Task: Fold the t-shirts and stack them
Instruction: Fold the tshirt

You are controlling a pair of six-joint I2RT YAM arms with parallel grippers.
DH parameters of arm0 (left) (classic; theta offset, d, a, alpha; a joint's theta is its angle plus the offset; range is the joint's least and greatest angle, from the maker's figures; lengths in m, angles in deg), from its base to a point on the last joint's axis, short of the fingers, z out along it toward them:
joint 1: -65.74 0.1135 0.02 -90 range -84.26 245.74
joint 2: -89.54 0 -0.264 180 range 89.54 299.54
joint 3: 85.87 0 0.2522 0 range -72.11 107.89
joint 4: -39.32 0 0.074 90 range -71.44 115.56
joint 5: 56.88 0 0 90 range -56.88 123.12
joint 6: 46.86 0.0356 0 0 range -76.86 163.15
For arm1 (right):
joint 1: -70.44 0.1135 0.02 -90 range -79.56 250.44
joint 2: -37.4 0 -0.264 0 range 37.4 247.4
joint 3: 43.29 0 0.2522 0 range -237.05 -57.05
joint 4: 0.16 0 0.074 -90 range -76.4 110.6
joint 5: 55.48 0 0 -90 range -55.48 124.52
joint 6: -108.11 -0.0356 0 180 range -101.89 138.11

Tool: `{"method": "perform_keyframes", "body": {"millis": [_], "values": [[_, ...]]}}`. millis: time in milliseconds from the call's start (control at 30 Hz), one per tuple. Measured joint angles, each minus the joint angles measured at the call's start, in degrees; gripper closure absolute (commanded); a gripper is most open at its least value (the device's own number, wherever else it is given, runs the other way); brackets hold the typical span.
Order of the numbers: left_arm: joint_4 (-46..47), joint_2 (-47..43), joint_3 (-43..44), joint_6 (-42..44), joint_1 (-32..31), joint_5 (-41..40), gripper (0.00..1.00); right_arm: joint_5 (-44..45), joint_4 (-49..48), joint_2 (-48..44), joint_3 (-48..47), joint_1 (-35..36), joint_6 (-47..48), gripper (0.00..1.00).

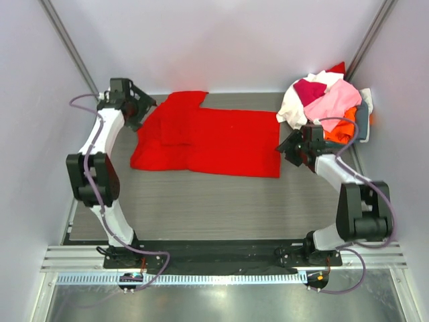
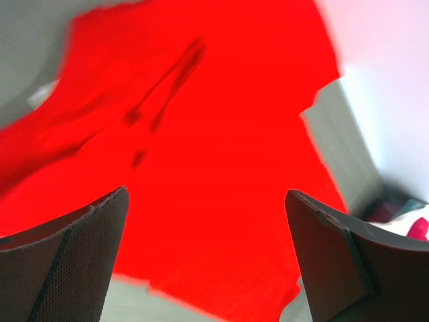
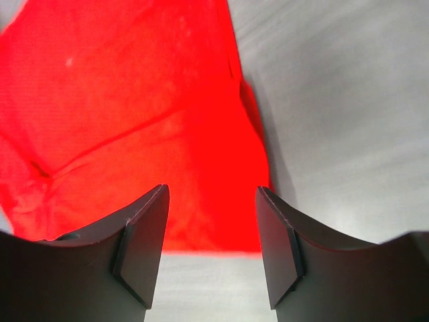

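Observation:
A bright red t-shirt (image 1: 214, 141) lies spread on the grey table, with one part folded over at its back left. My left gripper (image 1: 139, 113) hovers at the shirt's left back edge. In the left wrist view the left gripper (image 2: 206, 194) is wide open, with the red cloth (image 2: 201, 121) below it and nothing between the fingers. My right gripper (image 1: 292, 147) is at the shirt's right edge. Its wrist view shows the right gripper (image 3: 212, 191) open over the edge of the red cloth (image 3: 134, 100), holding nothing. More t-shirts, white (image 1: 291, 107), magenta (image 1: 310, 90), pink (image 1: 333, 100) and orange (image 1: 338, 131), are heaped at the back right.
The heap of shirts sits in a grey basket (image 1: 365, 124) in the back right corner, close behind the right gripper. White walls close in the table (image 1: 201, 201) on the left, back and right. Bare tabletop lies in front of the red shirt.

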Motion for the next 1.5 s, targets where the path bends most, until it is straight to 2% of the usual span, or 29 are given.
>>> {"method": "perform_keyframes", "body": {"millis": [100,233,400,567,800,1133,1333,1500], "values": [[1.6,-10.4,-13.0,-1.6,0.9,-1.1,0.0,0.3,-1.0,-8.6,6.3,0.0,-1.7,0.38],[8.6,-24.4,-30.2,-4.0,4.5,1.9,0.0,0.5,-1.9,-17.8,13.0,0.3,-4.3,0.37],[11.4,-30.8,-41.2,-5.1,6.1,2.9,0.0,2.6,-3.5,-25.3,20.9,2.9,-10.4,0.42],[12.8,-35.4,-51.5,-7.0,5.9,2.9,0.0,7.5,-5.7,-26.8,26.3,8.3,-16.8,0.45],[15.0,-41.1,-59.1,-9.4,5.9,1.8,0.0,14.3,-12.1,-22.2,28.8,14.9,-25.6,0.46],[15.8,-42.2,-59.6,-10.1,5.9,-0.2,0.0,22.7,-18.2,-16.2,30.9,15.3,-35.2,0.49],[16.2,-44.9,-62.4,-11.9,5.9,-0.9,0.0,25.2,-21.1,-13.4,31.0,15.4,-37.7,0.65],[16.5,-45.9,-63.3,-12.5,5.9,-1.9,0.0,27.5,-20.6,-12.6,31.0,15.5,-38.1,0.98]]}}
